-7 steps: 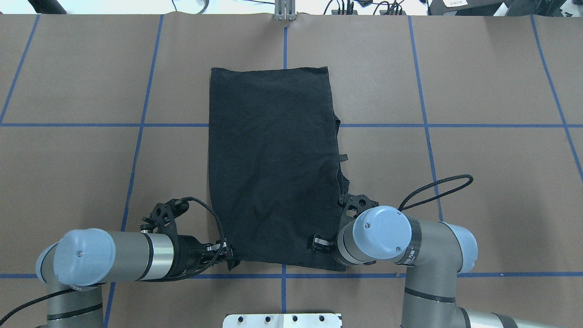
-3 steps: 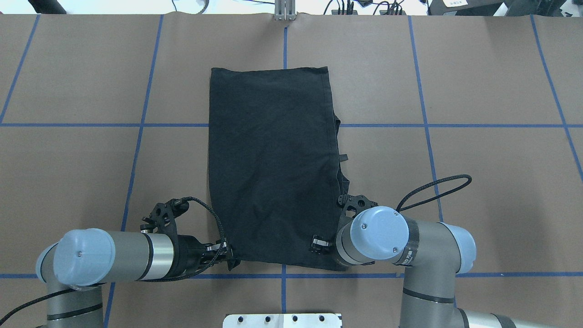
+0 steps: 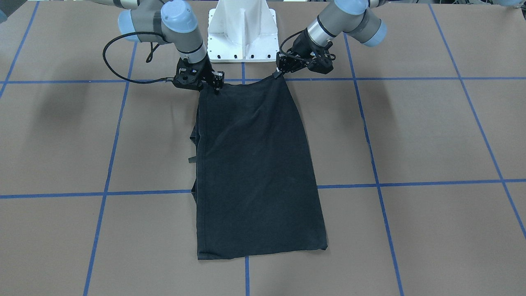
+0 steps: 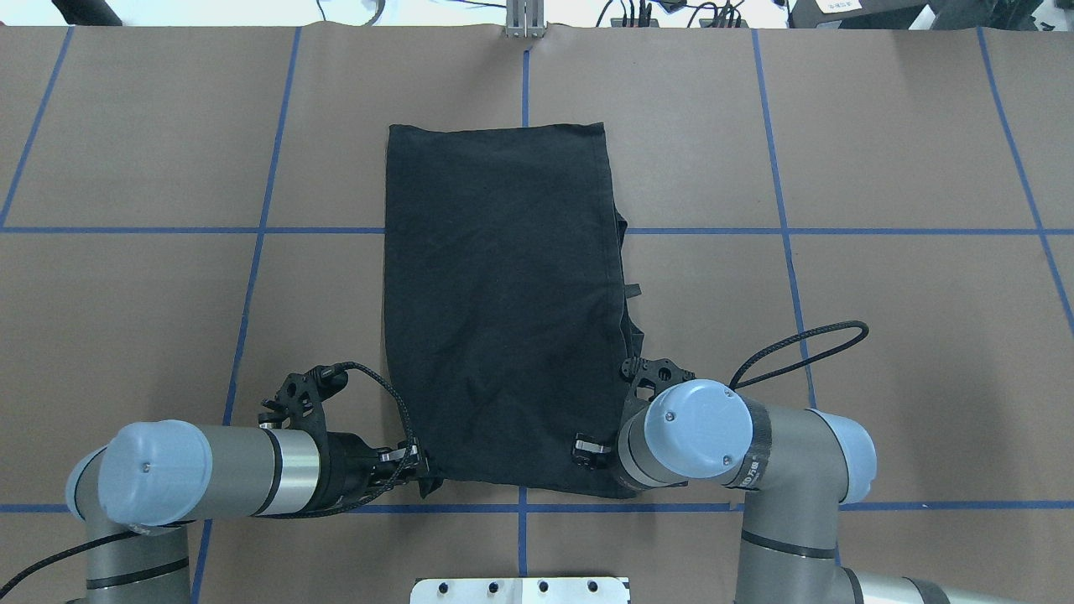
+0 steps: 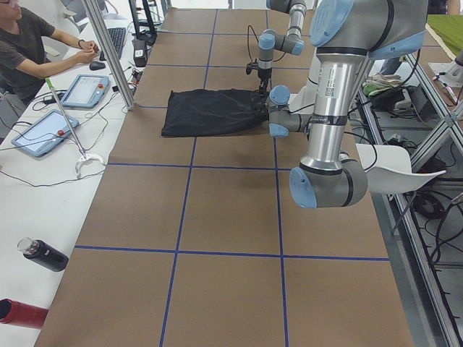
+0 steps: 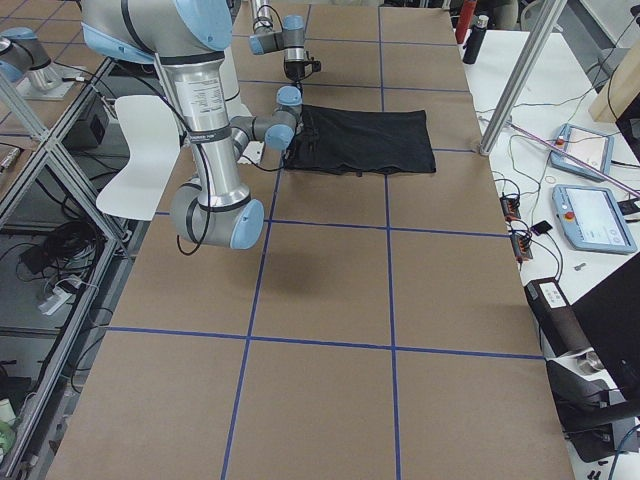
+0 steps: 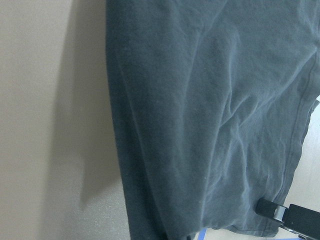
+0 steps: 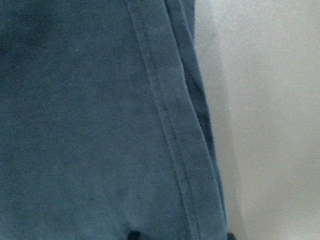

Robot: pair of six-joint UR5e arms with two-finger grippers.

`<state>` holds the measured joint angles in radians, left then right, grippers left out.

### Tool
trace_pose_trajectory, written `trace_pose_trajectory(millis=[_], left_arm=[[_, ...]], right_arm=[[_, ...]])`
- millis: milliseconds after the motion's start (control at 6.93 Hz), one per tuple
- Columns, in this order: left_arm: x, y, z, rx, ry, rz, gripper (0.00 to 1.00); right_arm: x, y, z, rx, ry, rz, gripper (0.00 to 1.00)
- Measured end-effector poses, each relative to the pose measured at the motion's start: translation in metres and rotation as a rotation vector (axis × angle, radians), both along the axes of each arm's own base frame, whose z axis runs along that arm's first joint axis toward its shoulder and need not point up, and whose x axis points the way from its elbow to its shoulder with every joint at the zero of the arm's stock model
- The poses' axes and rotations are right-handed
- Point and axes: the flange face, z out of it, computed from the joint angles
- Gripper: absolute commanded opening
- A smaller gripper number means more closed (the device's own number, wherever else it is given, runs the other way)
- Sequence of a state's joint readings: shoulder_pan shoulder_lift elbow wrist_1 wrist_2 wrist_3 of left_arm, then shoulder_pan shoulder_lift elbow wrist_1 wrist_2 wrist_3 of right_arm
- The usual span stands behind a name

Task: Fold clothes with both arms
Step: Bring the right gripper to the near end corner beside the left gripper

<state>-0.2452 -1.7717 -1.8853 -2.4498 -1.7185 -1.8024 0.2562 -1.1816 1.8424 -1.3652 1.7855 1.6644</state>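
Left gripper (image 3: 277, 75) clamps one of the T-shirt's (image 3: 254, 164) corners nearest the pedestal (image 3: 242, 24) while right gripper closes on the other, likely for folding.

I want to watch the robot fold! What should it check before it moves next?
1. Left gripper at its near corner of the T-shirt: ok.
2. Right gripper at the other near corner: ok.
3. Both sets of jaws squeezed shut on the cloth: not ok, the right gripper is still closing.
4. Far hem lying flat and straight on the table: ok.
5. Long sides tidy: not ok, a loose flap pokes out on the right gripper's side.
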Motion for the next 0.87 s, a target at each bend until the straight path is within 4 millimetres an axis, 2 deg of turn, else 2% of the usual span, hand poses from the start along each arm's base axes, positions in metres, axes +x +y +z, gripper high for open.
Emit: trace_pose_trajectory(millis=[866], left_arm=[[-0.0003,0.0,-0.0005,0.0,0.001,0.0,0.0]], right_arm=[[0.0058,-0.0066,-0.0076,-0.001,-0.024,0.009,0.0]])
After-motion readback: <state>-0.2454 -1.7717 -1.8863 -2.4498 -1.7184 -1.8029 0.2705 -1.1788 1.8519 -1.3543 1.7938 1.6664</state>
